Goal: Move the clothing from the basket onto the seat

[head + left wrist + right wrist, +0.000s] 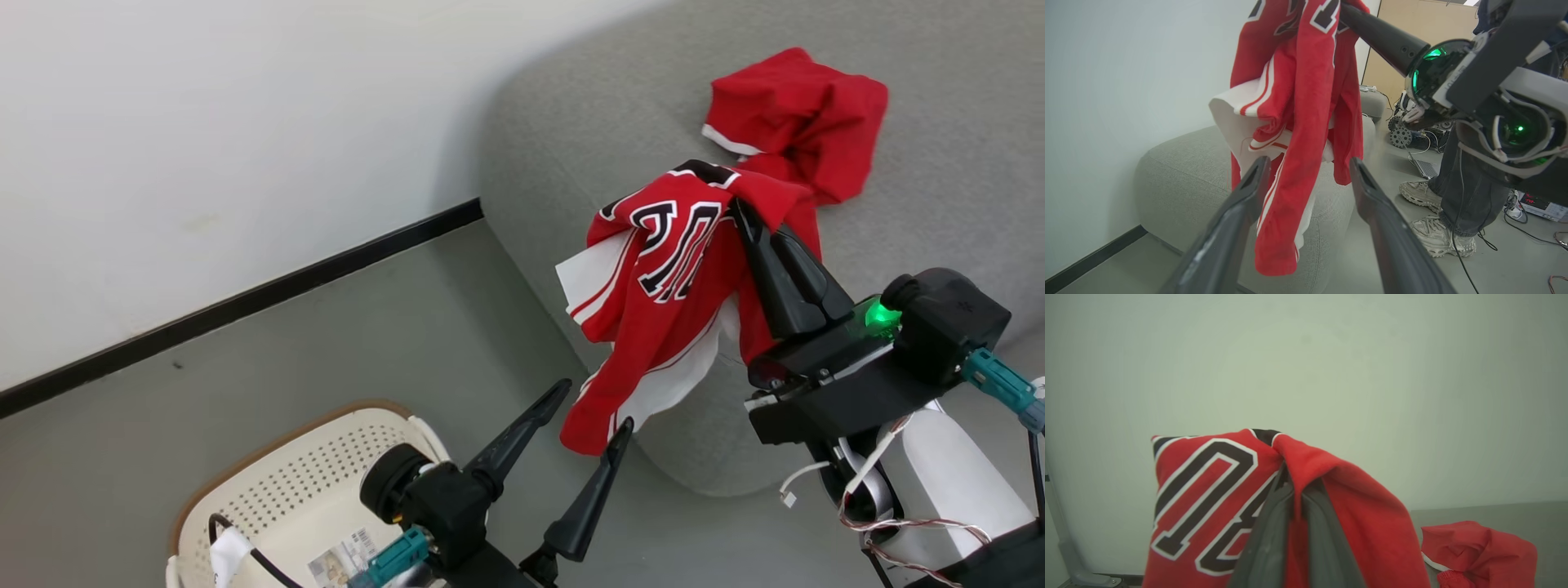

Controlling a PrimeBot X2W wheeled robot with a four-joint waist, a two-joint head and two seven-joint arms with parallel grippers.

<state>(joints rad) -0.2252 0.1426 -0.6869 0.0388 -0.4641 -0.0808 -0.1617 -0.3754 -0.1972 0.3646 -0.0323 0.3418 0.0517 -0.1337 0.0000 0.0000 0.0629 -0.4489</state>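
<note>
A red jersey (661,302) with black white-edged numerals hangs in the air over the front edge of the grey seat (571,139), pinched at its top by my right gripper (739,208), which is shut on it. The same jersey (1208,498) drapes over the right gripper (1294,486) in the right wrist view. A plain red garment (796,122) with white trim lies crumpled on the seat. My left gripper (592,408) stands open below the jersey's hem, holding nothing, over the floor beside the cream basket (302,482). The jersey (1298,122) hangs just beyond the left gripper (1308,163).
The basket's bottom shows a label sticker (343,559). A white wall with a black skirting strip (245,302) runs along the left. A person's legs and pale shoes (1437,232) stand on the floor by the seat, with cables and equipment (1412,134) behind.
</note>
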